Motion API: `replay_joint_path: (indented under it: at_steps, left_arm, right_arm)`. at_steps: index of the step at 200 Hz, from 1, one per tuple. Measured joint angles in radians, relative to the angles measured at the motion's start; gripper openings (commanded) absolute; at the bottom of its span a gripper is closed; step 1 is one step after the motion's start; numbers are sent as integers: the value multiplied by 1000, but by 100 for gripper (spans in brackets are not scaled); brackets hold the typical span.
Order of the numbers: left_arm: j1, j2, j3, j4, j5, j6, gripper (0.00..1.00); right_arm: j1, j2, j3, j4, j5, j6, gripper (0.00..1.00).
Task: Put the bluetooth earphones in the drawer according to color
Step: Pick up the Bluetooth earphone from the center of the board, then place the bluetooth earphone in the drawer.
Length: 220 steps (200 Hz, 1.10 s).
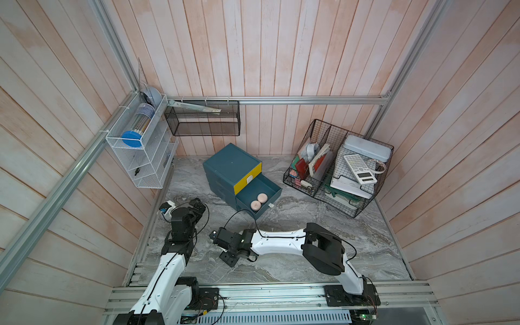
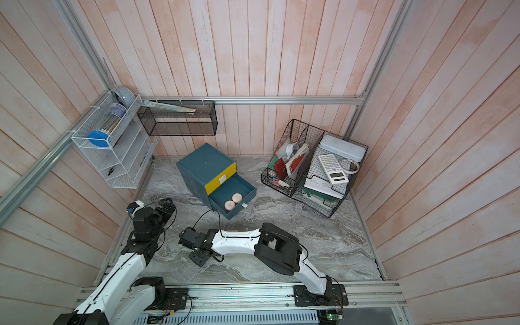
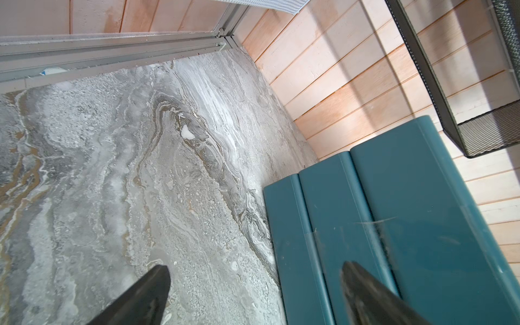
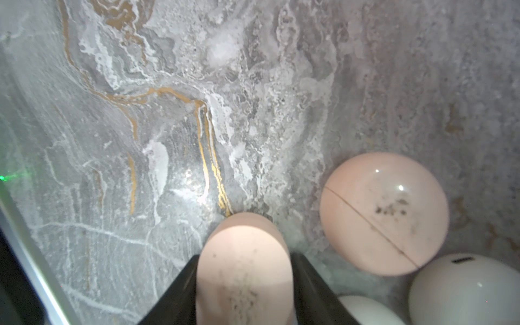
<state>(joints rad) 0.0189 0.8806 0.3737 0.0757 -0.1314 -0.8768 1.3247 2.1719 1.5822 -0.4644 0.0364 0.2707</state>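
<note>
The right hand (image 4: 244, 256) squeezes a pink case (image 4: 243, 278) between its fingers (image 4: 174, 289), at the bottom middle of the right wrist view. The case's long side points up the frame. A second pink case (image 4: 382, 213) and two white cases (image 4: 464, 289) lie on the desk (image 4: 168, 112) at the lower right.

In a top view, the open drawer (image 1: 274, 199), with two stored cases (image 1: 255, 204), lies above this hand and a little right.

In the left wrist view, the left hand (image 3: 253, 270) is wide apart and empty, beside the teal cabinet (image 3: 422, 225).
</note>
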Motion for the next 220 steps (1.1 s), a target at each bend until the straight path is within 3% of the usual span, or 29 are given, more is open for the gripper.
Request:
replay_joint_path:
  at_steps: [83,173,220]
  left_arm:
    - [0,0,-19,30,37,8,100]
    - [0,-42,-109,170,172,8,100]
    - [0,-7,-120,239,225,-5,100]
  right_arm:
    - [-33,-174,-118,19,10,9,40]
    - [-314,-531,-307,177,78,15,40]
    - [-473,-576,-343,253,85,13,41]
